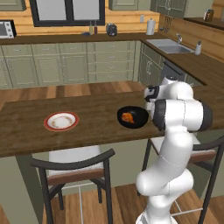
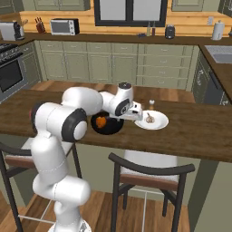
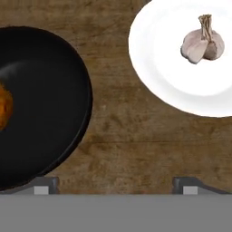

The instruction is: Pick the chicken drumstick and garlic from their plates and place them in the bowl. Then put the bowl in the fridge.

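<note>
Broadly: long dark wooden bench (image 1: 26, 127) running across the kitchen, chairs tucked beneath, green cabinets behind. Fridge not spotted from this position.

Black bowl (image 1: 139, 119) sat mid-bench, chicken drumstick (image 1: 127, 117) already lying inside it, orange-brown against the black. Red-rimmed plate (image 1: 61, 121) bare, well apart from the bowl toward the robot's left.

White plate (image 2: 158, 121) just beside the bowl on the robot's right, a strip of bare wood between the two. Garlic (image 3: 202, 44) resting on it, whitish, dry stalk end pointing toward the far side of the bench.

Hand (image 3: 113, 185) hovered above the gap between bowl and white plate, fingers spread wide, nothing held; only the two dark tips visible at the bottom of the hand view.

Judged: drumstick step done, garlic pick next, fridge step after that.

Risks, as judged:
- Small round bulb; off-centre closing could squeeze it sideways and send it rolling off the shallow plate.
- Descending too far likely to drive fingertips into the plate and tip or shove it.
- Bowl rim close by; a careless swing could knock it.
</note>
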{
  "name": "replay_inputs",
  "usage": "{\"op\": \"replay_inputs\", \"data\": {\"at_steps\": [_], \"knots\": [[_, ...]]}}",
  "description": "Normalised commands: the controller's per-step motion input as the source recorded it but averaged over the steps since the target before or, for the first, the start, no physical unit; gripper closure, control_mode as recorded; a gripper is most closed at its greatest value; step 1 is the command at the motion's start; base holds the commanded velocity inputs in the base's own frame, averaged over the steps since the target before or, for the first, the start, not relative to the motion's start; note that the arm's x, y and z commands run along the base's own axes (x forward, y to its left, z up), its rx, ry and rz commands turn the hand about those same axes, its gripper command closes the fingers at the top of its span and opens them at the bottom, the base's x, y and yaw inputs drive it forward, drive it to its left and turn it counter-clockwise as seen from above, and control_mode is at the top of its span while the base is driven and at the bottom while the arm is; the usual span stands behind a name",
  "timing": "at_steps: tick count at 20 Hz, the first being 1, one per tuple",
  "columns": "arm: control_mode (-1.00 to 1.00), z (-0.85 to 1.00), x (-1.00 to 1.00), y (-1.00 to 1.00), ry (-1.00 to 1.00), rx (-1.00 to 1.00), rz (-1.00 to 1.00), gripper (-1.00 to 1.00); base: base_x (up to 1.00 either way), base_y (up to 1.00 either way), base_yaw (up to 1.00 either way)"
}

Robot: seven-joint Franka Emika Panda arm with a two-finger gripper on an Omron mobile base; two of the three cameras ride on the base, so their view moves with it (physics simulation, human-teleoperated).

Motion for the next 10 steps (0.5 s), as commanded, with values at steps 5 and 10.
{"op": "replay_inputs", "data": {"at_steps": [5, 10], "knots": [[-1.0, 0.0, 0.35, -0.5, 0.0, 0.0, 0.01, -1.0, 0.0, 0.0, 0.0], [-1.0, 0.0, 0.43, -0.46, 0.07, 0.01, 0.0, -1.0, 0.0, 0.0, 0.0]]}}
